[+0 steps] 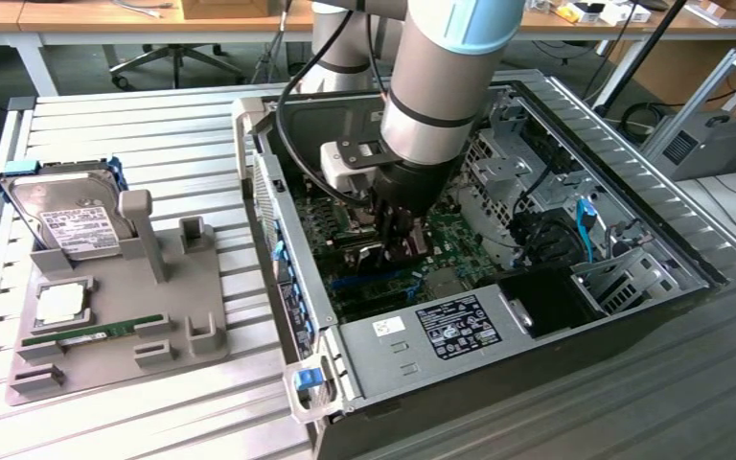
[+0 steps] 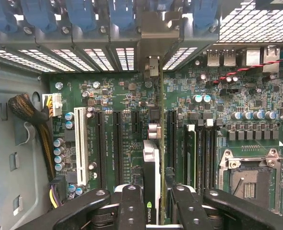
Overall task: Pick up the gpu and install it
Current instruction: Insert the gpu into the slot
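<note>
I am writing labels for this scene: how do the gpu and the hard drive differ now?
The gpu is inside the computer case, gripped by the hand; the hard drive leans on the grey holder outside, untouched. The gpu is a thin black-and-green card; the hard drive is a thicker silver box with a white label. Both stand on edge.

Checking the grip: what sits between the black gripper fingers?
The thin green-board gpu with black cooler, edge-on, clamped between the fingers; seen in the wrist view.

Bright even light, soft shadows, some blown-out highlights
</note>
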`<state>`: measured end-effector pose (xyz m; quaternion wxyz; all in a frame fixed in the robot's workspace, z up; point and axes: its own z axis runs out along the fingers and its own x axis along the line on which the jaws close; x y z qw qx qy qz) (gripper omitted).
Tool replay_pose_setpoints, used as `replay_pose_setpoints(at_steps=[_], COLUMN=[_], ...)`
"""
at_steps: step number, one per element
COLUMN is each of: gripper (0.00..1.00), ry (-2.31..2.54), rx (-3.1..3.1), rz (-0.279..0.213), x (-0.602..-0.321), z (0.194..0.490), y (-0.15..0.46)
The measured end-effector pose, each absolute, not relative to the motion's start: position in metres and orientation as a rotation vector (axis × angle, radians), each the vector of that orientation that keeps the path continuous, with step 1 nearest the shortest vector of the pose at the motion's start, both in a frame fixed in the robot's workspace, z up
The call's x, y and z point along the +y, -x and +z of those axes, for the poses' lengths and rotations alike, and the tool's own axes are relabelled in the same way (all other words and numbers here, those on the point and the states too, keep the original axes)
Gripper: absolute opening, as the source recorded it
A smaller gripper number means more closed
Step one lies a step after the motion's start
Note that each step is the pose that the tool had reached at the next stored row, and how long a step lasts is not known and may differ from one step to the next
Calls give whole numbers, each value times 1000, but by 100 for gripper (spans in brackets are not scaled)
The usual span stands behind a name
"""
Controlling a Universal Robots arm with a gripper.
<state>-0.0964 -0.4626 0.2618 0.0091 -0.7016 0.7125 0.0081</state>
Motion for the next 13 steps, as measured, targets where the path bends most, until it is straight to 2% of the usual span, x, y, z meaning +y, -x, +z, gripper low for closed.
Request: replay_pose_setpoints(at_steps=[13], gripper=[27], ry=[2191], rx=[2225], rz=[26], x=[-463], z=[259], y=[96])
